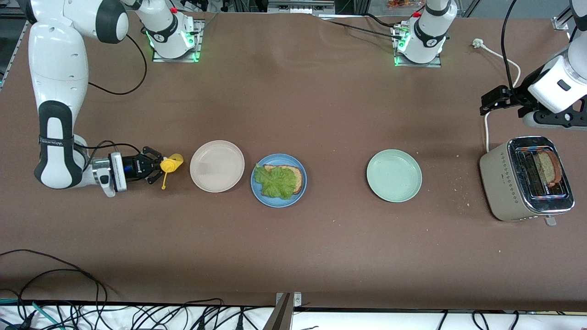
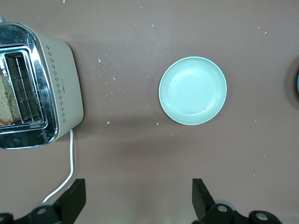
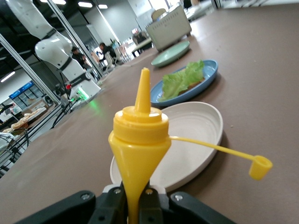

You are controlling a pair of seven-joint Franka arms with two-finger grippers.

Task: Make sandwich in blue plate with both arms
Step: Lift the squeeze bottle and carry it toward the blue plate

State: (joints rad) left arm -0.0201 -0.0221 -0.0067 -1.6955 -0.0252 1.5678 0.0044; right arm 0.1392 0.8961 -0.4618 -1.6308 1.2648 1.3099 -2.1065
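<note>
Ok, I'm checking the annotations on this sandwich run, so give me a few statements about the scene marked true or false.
1. The right gripper is shut on the yellow sauce bottle. True.
2. Lettuce lies on a bread slice in the blue plate. True.
3. A second slice already tops the lettuce. False: the lettuce is uncovered.
4. The toaster is empty. False: a bread slice stands in it.
5. The left gripper is open over the table. True.
</note>
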